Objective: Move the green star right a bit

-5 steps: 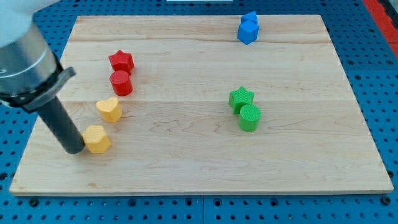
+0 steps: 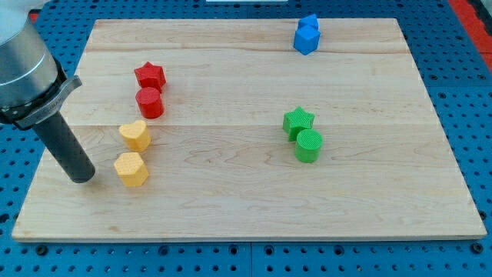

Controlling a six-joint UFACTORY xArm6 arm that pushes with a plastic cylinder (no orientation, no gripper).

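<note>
A: Item 1, green star (image 2: 298, 121): right of centre, touching green cylinder (image 2: 308, 145).

B: My tip (image 2: 81, 177): far left beside the yellow blocks (image 2: 131, 169), no fingers, holding nothing. Approach step; next, reach the star's left.

The arm enters at the view's top left, at about ten o'clock from the worktop's (image 2: 246, 208) middle. Its grey round housing (image 2: 23, 73) narrows into a straight dark rod (image 2: 65, 146) that slants down toward four o'clock. My tip (image 2: 83, 178) rests on the worktop near the left edge.
</note>
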